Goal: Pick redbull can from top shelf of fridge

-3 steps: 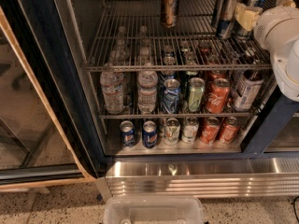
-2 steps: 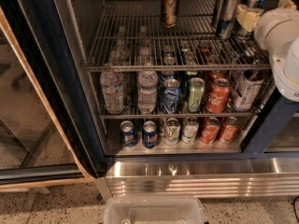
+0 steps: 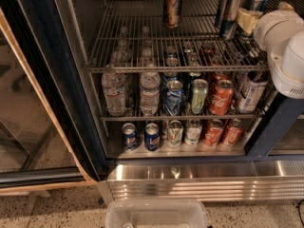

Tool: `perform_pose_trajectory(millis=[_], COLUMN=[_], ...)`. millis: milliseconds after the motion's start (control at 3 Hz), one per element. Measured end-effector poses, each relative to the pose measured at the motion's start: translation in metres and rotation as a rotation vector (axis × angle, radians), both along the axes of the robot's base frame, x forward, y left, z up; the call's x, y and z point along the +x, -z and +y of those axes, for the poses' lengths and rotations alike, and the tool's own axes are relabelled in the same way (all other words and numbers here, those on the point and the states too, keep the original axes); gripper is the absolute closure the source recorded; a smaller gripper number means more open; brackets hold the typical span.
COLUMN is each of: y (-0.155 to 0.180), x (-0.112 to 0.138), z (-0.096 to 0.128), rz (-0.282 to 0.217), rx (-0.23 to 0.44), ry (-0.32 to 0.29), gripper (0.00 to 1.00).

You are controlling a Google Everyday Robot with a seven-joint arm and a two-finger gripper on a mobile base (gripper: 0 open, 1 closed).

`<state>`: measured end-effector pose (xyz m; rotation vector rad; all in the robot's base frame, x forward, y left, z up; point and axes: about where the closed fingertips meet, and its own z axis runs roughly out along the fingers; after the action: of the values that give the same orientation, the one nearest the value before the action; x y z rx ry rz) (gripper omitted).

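Several redbull cans (image 3: 227,6), slim and silver with blue panels, stand at the back right of the top shelf (image 3: 142,46), a wire rack inside the fridge (image 3: 57,80). My gripper (image 3: 249,20) has reached in from the right on a white arm (image 3: 285,46). Its cream-coloured tip sits right against the cluster of redbull cans, just above the rack. The arm hides part of the cluster. A wider brown-gold can (image 3: 172,6) stands alone at the back middle of the same shelf.
Water bottles (image 3: 114,91) and soda cans (image 3: 221,96) fill the middle rack, and more cans (image 3: 152,136) line the bottom one. The glass door (image 3: 28,127) stands open at left. A ribbed steel base (image 3: 190,179) and a clear plastic bin (image 3: 156,215) lie below.
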<state>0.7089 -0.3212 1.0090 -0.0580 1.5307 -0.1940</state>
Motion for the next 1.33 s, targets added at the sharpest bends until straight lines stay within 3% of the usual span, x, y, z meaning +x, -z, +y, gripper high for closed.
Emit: perform_pose_trajectory(millis=[667, 1333], y=[0.0124, 0.0144], x=[0.0159, 0.0181], z=[0.0026, 0.0005], rz=[0.044, 0.049], rx=[0.001, 0.008], ry=[-0.002, 0.005], gripper=[0.32, 0.4])
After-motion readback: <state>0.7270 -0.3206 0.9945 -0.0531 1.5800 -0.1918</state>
